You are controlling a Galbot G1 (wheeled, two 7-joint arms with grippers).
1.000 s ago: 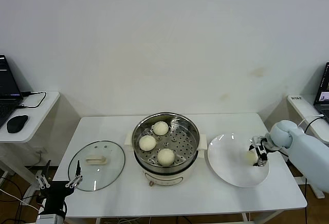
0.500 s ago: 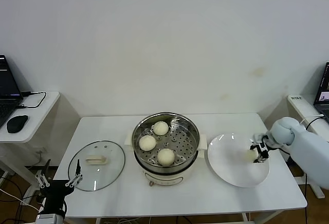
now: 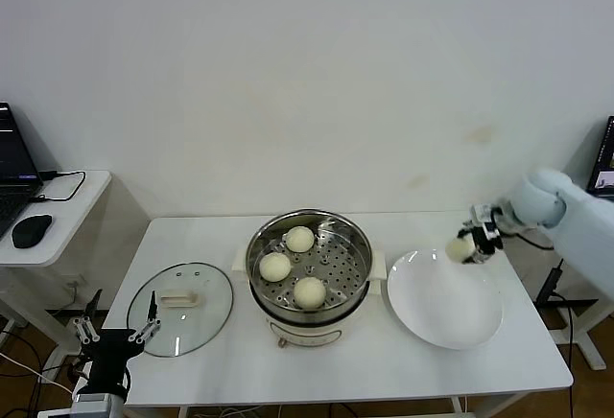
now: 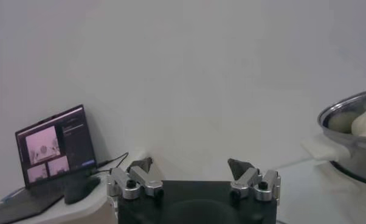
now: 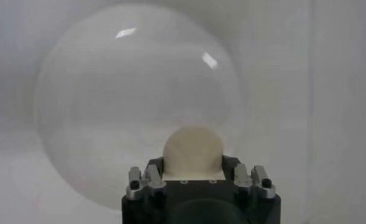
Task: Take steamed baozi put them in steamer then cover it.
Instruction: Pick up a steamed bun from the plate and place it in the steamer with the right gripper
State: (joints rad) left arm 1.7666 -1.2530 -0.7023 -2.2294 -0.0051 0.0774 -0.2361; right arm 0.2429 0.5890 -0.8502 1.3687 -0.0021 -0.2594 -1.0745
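My right gripper (image 3: 468, 244) is shut on a cream-white steamed baozi (image 3: 460, 246) and holds it in the air above the far edge of the white plate (image 3: 441, 308). In the right wrist view that baozi (image 5: 193, 149) sits between the jaws, with the plate (image 5: 110, 109) below it. The steel steamer (image 3: 321, 327) stands mid-table, and three baozi (image 3: 300, 239) (image 3: 275, 267) (image 3: 309, 291) lie on its perforated tray. The glass cover (image 3: 206, 317) lies flat on the table left of the steamer. My left gripper (image 3: 115, 335) hangs open above the table's front left corner.
A side table at the far left carries a laptop (image 3: 11, 169) and a mouse (image 3: 32, 230). The left wrist view shows the steamer (image 4: 347, 119) at the right and the laptop (image 4: 52, 146) at the left. Another laptop (image 3: 604, 164) stands at the far right.
My right gripper closed on the baozi on the plate and lifted it up and back, off the plate. The left arm shifted only slightly.
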